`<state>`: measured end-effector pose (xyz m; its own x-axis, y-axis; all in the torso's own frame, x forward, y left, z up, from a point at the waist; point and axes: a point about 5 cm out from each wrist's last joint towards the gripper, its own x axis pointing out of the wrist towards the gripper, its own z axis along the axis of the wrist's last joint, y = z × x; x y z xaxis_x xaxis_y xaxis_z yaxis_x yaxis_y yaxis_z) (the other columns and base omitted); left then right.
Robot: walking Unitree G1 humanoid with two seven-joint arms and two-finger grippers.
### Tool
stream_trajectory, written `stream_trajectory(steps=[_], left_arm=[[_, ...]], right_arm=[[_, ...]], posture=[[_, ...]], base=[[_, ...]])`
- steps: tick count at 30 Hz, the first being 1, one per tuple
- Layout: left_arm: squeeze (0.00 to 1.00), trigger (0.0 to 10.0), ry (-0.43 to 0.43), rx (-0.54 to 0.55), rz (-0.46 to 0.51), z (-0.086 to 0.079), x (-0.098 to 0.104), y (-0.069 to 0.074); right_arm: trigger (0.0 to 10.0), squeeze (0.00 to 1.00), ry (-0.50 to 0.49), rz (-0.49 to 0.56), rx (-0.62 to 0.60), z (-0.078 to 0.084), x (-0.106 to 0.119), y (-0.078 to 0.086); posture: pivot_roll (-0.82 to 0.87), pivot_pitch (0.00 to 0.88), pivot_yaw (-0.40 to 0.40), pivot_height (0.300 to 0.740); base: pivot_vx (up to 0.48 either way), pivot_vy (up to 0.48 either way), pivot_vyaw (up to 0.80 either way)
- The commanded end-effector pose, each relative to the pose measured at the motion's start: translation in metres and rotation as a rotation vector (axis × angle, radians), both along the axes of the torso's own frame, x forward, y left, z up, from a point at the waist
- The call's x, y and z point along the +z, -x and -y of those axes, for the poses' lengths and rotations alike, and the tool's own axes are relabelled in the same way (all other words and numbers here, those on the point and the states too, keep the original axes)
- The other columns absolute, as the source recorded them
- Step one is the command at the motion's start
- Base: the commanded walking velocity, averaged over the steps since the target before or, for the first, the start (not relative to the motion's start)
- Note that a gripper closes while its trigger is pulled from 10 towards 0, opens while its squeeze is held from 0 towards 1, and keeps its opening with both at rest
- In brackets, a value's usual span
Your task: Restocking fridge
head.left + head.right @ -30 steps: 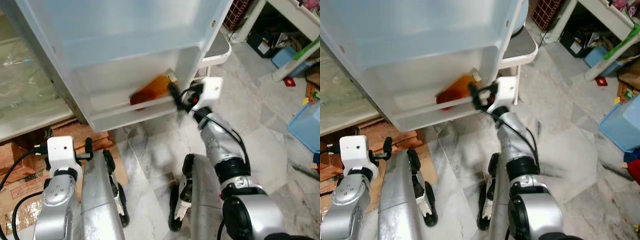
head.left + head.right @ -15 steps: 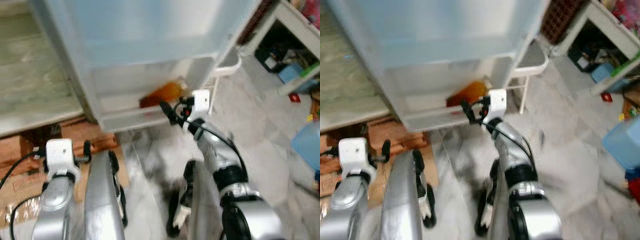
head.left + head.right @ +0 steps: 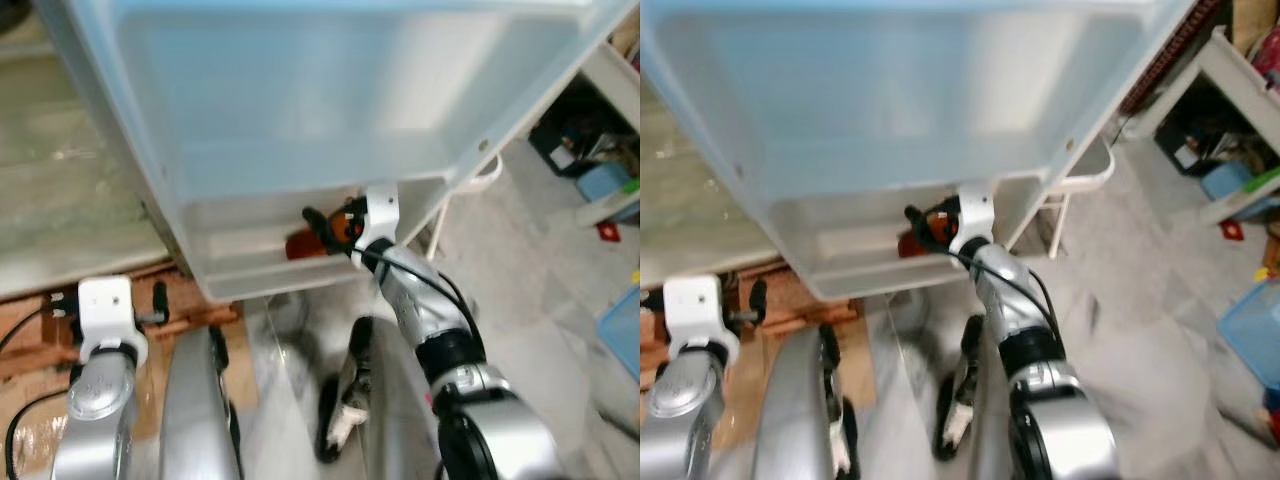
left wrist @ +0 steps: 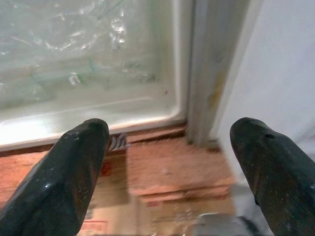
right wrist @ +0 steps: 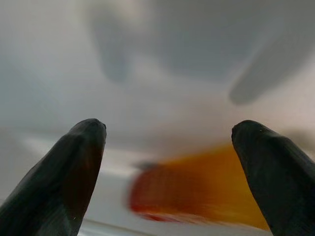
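1. Right gripper [image 3: 312,217] is raised to the lower white plastic shelf of the open fridge door [image 3: 300,275]; in our right wrist view its two black fingers [image 5: 69,172] stand wide apart with nothing between them.
2. Just beyond those fingertips lies the amber-orange bottle with a red end [image 5: 197,194], on its side inside the shelf, apart from the fingers as far as we can tell through the blur.
3. We judge this item as delivered: it rests in the door bin and the gripper is not holding it.
4. Left gripper [image 4: 172,162] hangs low, fingers spread and empty, pointing at the fridge's clear glass shelf [image 4: 88,64] and a brown cardboard box [image 4: 172,172] on the floor below it.
5. What remains, in our judgement, is to pull the right arm clear and fetch further stock; we see no other items within reach of either gripper.
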<state>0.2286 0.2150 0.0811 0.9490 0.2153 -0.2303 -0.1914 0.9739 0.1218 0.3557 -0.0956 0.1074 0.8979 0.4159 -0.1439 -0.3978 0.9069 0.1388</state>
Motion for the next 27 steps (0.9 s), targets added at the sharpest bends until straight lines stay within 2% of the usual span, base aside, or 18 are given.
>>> stream_trajectory(steps=[1, 6, 15, 16, 17, 22, 27], left_arm=[[0.0, 10.0, -0.003, 0.015, -0.057, -0.003, -0.009, 0.01], [0.0, 10.0, -0.007, 0.011, -0.074, -0.005, -0.011, 0.014], [0.0, 10.0, -0.011, 0.003, -0.092, -0.005, -0.012, 0.017], [0.0, 10.0, -0.012, 0.002, -0.097, -0.005, -0.012, 0.02], [0.0, 10.0, -0.011, 0.001, -0.105, -0.005, -0.012, 0.023], [0.0, 10.0, -0.014, -0.001, -0.136, -0.007, -0.012, 0.038], [0.0, 10.0, -0.02, 0.004, -0.149, -0.01, -0.011, 0.044]], right_arm=[[10.0, 0.0, 0.014, -0.052, -0.045, 0.008, -0.011, 0.004], [10.0, 0.0, 0.014, -0.08, -0.086, 0.017, -0.016, 0.007], [10.0, 0.0, 0.007, -0.159, -0.144, 0.023, -0.028, 0.013], [10.0, 0.71, -0.015, -0.169, -0.165, 0.022, -0.029, 0.011], [10.0, 1.0, -0.042, -0.174, -0.196, 0.021, -0.028, 0.008], [10.0, 1.0, -0.134, -0.188, -0.251, 0.013, -0.022, 0.0], [10.0, 1.0, -0.161, -0.179, -0.248, 0.007, -0.017, -0.004]], posture=[[0.19, 0.216, -0.108, 0.526], [0.2, 0.219, -0.109, 0.526], [0.2, 0.231, -0.109, 0.526], [0.21, 0.246, -0.106, 0.526], [0.22, 0.259, -0.105, 0.526], [0.25, 0.299, -0.095, 0.526], [0.26, 0.315, -0.092, 0.526]], base=[[0.0, 0.0, 0.0], [0.0, 0.0, 0.0], [0.0, 0.0, 0.0], [0.0, 0.0, 0.0], [0.0, 0.0, 0.0], [0.0, 0.0, 0.0], [0.0, 0.0, 0.0]])
